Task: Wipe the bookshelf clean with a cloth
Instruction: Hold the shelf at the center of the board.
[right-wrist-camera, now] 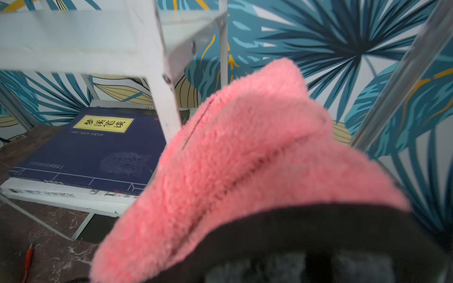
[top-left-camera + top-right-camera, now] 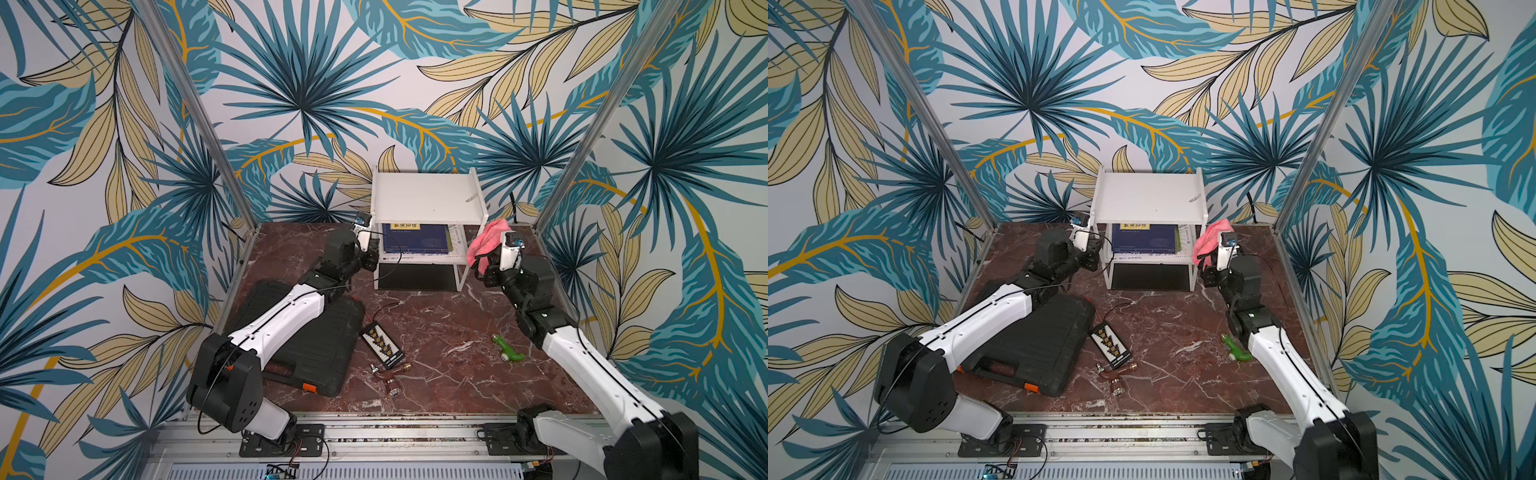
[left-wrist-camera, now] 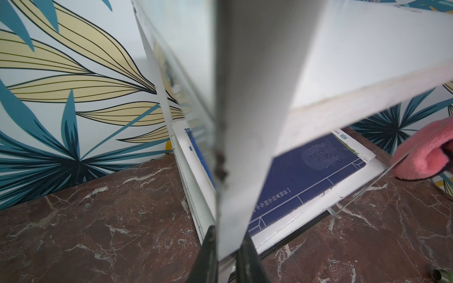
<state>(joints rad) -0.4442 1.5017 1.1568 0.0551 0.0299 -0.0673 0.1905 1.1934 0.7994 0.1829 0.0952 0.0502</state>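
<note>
The white bookshelf (image 2: 428,197) (image 2: 1148,197) stands at the back of the marble table against the wall, its top shelf bare. My left gripper (image 2: 370,253) (image 3: 226,235) is shut on the flat front leg at its left side; the leg fills the middle of the left wrist view. The pink fluffy cloth (image 2: 488,241) (image 2: 1210,239) (image 1: 245,159) hangs bunched from my right gripper (image 2: 484,259), which is shut on it just right of the bookshelf's right front leg (image 1: 161,98), below the top shelf. The cloth hides the right fingers in the wrist view.
A blue book (image 2: 415,239) (image 1: 98,147) lies on the lower shelf. A black ribbed case (image 2: 307,336) lies under my left arm. A small board with cable (image 2: 381,345), metal fittings (image 2: 390,376) and a green toy (image 2: 509,349) lie on the table's front half.
</note>
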